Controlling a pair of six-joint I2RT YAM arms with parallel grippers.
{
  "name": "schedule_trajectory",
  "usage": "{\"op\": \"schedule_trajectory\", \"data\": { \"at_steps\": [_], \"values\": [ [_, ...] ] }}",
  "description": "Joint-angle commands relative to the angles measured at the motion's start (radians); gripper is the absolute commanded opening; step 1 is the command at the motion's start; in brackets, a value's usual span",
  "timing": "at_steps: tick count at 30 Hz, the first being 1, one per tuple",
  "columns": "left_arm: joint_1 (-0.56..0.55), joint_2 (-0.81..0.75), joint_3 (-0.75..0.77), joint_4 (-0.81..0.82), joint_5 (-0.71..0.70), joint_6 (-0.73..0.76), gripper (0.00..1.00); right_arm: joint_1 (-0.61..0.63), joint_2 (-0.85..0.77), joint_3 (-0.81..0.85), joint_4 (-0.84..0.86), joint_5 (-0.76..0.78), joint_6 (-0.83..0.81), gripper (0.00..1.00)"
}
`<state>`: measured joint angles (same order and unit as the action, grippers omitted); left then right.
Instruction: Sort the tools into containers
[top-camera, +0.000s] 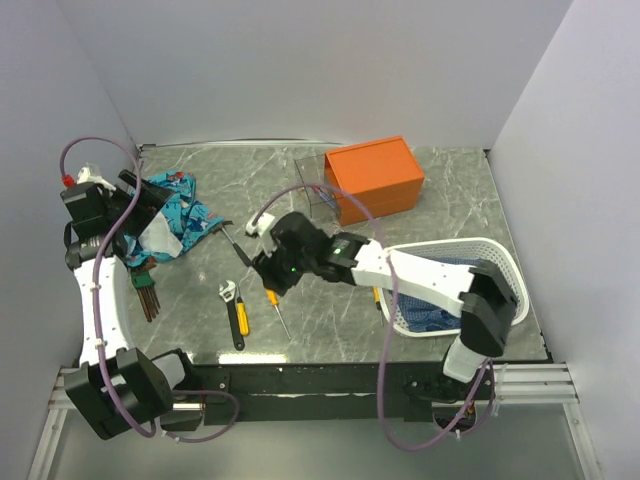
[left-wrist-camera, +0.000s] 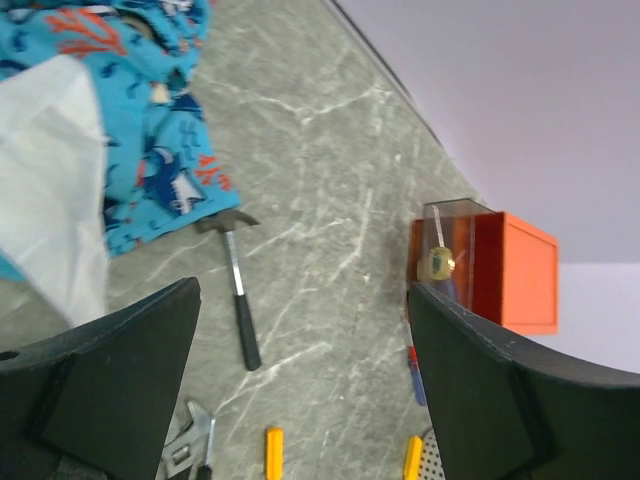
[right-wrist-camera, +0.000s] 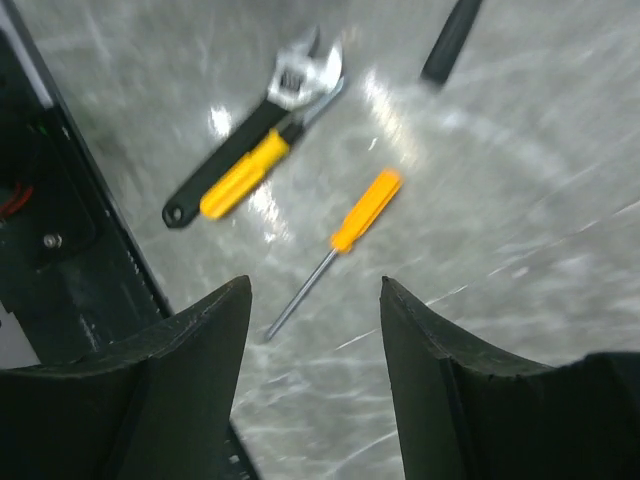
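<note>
Diagonally, a slim orange-handled screwdriver (right-wrist-camera: 350, 228) lies on the marbled surface (right-wrist-camera: 520, 180), steel tip lower left; left fingers (left-wrist-camera: 110, 390) and right fingers (right-wrist-camera: 170, 390) spread.

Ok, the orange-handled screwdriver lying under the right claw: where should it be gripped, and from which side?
Take the orange-handled screwdriver by its handle, from straight above, the right claw closing across its width. It lies flat on the table, so nothing gets under it. The handle is thicker than the thin shaft and lies apart from the wrench. The claw hangs open over it.
</note>
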<state>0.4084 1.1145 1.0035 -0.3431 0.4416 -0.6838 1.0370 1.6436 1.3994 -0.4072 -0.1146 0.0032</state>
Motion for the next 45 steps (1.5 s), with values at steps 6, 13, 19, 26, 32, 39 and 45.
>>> {"op": "schedule_trajectory", "data": {
  "at_steps": [6,13,19,26,32,39,45],
  "values": [
    [0.021,-0.137,0.07,-0.149,-0.099,0.131,0.89,0.038,0.272,0.073,0.01,0.029,0.225,0.59],
    [0.021,-0.18,0.07,-0.182,-0.126,0.164,0.9,0.047,0.407,0.141,0.013,0.044,0.228,0.57],
    [0.021,-0.188,0.052,-0.172,-0.115,0.152,0.9,0.046,0.481,0.165,0.024,0.092,0.209,0.46],
    [0.027,-0.165,0.049,-0.155,-0.095,0.135,0.9,0.038,0.429,0.158,0.027,0.203,0.127,0.0],
    [0.032,-0.125,0.047,-0.113,-0.064,0.102,0.89,-0.031,0.235,0.194,0.064,0.214,0.041,0.0],
    [0.046,-0.104,0.004,-0.051,-0.02,0.056,0.87,-0.182,0.102,0.297,0.09,0.195,-0.068,0.0],
    [0.049,-0.116,-0.042,-0.005,0.037,0.03,0.86,-0.342,0.145,0.338,0.152,0.239,-0.129,0.0]
  ]
}}
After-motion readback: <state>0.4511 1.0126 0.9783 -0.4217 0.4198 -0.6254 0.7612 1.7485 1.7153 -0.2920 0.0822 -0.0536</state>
